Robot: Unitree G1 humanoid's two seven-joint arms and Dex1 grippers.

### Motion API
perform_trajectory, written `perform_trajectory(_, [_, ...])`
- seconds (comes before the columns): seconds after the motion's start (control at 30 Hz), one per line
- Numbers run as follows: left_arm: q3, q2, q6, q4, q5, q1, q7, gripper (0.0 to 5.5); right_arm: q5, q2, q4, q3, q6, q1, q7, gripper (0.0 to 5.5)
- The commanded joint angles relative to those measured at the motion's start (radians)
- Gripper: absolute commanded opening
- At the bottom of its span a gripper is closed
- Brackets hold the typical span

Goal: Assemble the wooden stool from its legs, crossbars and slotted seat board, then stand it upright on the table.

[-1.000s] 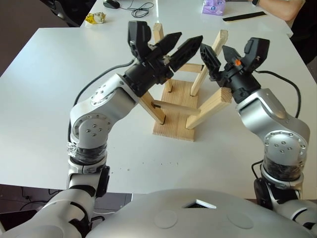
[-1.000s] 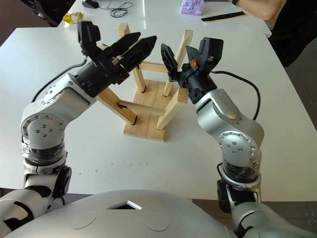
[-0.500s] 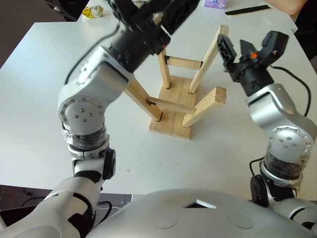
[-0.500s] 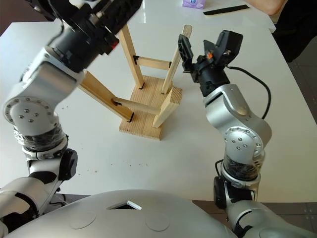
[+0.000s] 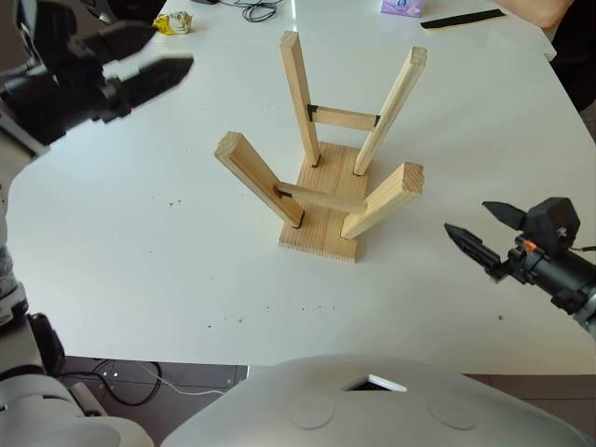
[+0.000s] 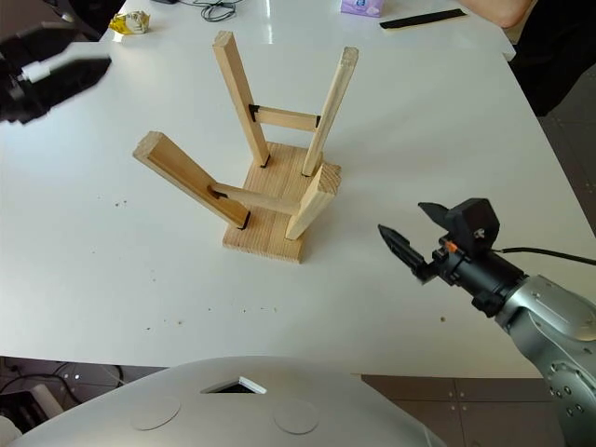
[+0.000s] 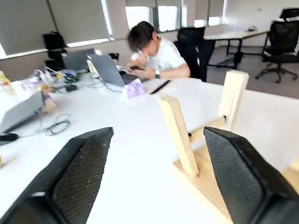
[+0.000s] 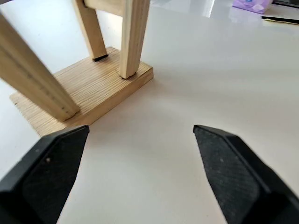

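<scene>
Wooden stool [image 5: 326, 177]: one item, near the middle of the white table [image 5: 140, 242], upside down.
- Seat board [image 5: 321, 235]: lies flat on the tabletop with its slotted face up.
- Legs: four, all set into the board and pointing upward. The far pair [image 5: 300, 98] stands steep. The near pair [image 5: 258, 177] splays out widely to either side.
- Crossbars: two. One [image 5: 345, 116] joins the far legs and the other [image 5: 321, 197] joins the near legs.
- Left gripper [image 5: 168, 51]: raised over the table's far left corner, well apart from the stool. Its fingers are spread and hold nothing.
- Right gripper [image 5: 466, 216]: low over the table, to the right of the seat board and clear of it. Its fingers are spread and empty.
- Sundries: a yellow wrapper [image 5: 175, 22] at the far edge.

Condition: assembly looks complete, with every part in place, though how firmly the near legs are seated cannot be told. Outstanding: take hold of the stool, turn it over and stand it on its legs.
</scene>
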Motion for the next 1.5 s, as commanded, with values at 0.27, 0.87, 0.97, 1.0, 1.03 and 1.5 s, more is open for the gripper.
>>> perform_trajectory(0.27, [-0.289,-0.083,-0.333,0.079,0.361,0.089,-0.282,3.59,-0.236,-0.056,0.031,0.459,-0.11,-0.359,0.133,4.13])
perform_trajectory(0.87, [-0.369,-0.206,-0.232,-0.011,0.371,-0.072,-0.317,3.59,-0.359,0.015,0.072,0.662,-0.093,-0.551,0.125,4.13])
perform_trajectory(0.97, [-0.375,-0.19,-0.247,-0.001,0.387,-0.069,-0.347,3.59,-0.369,0.011,0.077,0.667,-0.096,-0.548,0.137,4.13])
perform_trajectory(1.0, [-0.376,-0.185,-0.251,0.002,0.39,-0.07,-0.359,3.59,-0.374,0.006,0.081,0.666,-0.1,-0.543,0.142,4.13])
perform_trajectory(1.03, [-0.378,-0.183,-0.253,0.009,0.392,-0.079,-0.37,3.59,-0.381,0.001,0.085,0.663,-0.106,-0.538,0.148,4.13])
perform_trajectory(1.5, [-0.414,-0.223,-0.241,0.046,0.412,-0.167,-0.418,3.57,-0.402,0.068,0.173,0.616,-0.127,-0.588,0.146,3.64])
